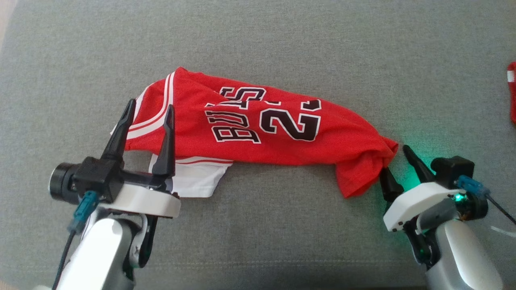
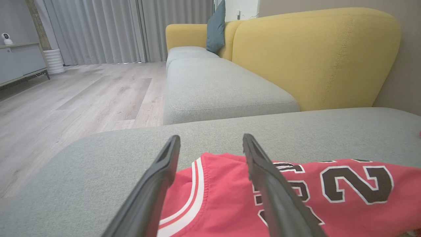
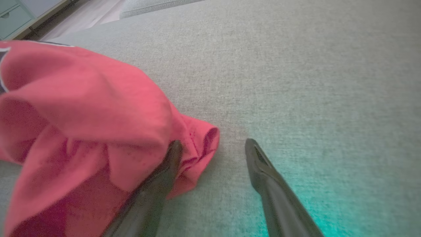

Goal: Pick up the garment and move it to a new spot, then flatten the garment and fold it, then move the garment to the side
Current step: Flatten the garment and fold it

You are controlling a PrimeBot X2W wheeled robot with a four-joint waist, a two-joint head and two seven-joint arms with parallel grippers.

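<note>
The red jersey lies bunched up in the middle of the grey cushion. It is not flat or folded yet. The left gripper hangs wide open over its left end and holds nothing. The right gripper is open at the right end, with one finger touching the cloth. Another red thing lies far right, well apart.

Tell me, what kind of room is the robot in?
Most likely a living room in a home. There is a yellow sofa with grey seat cushions, a teal pillow on it, long grey curtains and a wooden floor.
</note>
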